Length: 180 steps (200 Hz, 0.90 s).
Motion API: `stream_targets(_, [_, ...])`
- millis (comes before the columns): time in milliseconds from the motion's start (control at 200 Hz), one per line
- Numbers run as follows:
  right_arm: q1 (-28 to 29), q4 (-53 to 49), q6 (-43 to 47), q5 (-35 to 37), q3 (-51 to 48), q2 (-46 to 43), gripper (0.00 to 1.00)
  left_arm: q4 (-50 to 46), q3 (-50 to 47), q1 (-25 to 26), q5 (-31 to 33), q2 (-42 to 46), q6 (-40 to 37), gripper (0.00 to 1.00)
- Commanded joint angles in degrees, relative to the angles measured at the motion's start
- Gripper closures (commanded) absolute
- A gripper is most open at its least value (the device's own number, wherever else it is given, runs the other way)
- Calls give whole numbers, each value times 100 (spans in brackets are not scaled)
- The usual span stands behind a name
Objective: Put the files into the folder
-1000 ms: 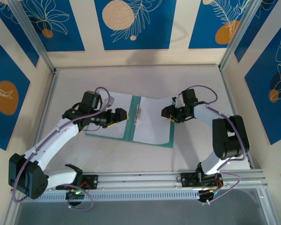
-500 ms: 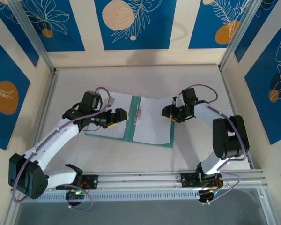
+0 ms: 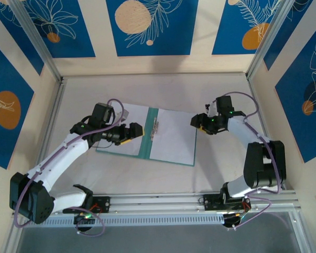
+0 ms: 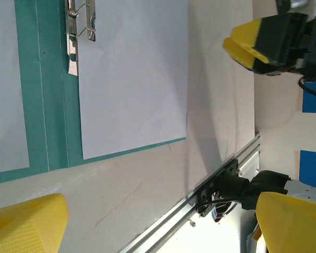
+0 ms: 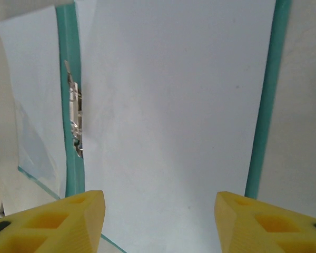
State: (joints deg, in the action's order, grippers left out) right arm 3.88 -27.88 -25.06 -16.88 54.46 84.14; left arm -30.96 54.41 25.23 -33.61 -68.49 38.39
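Observation:
The teal-green folder (image 3: 147, 143) lies open on the table between the arms, its metal clip (image 3: 156, 128) on the spine. One of the white files (image 3: 174, 139) lies flat on the right leaf, another (image 3: 137, 113) on the left leaf. My left gripper (image 3: 135, 130) hovers over the left leaf, open, with nothing between its yellow fingers (image 4: 26, 221). My right gripper (image 3: 196, 122) is at the folder's right edge, open and empty. In its wrist view the right sheet (image 5: 174, 105), the green edge (image 5: 263, 121) and the clip (image 5: 75, 118) lie beyond its fingers (image 5: 58, 221).
An aluminium rail (image 3: 200, 200) runs along the near edge with both arm bases on it. Patterned walls and metal posts (image 3: 263, 47) enclose the table on three sides. Bare table lies behind the folder (image 3: 158, 92) and in front of it (image 4: 121, 190).
My right gripper has drawn back to the right, off the folder's right leaf, and its jaws have widened a little. The left arm has stayed put.

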Motion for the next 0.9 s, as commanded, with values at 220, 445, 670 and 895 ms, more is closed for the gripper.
stream_targets(220, [-157,-585,-12,-303,232,-1105,42,43,34,-92,-133,-126,-117,8])
stream_targets(445, [-148,-693,-207,-587,138,-1504,42,135,121,-89,-15,-355,-152,8])
stream_targets(670, [-26,-748,-343,-900,-101,-1691,42,277,551,-67,330,-981,-708,9])
stream_targets(895, [233,-650,-567,-1070,-605,-1837,42,870,1151,-45,768,-1934,-1483,9])
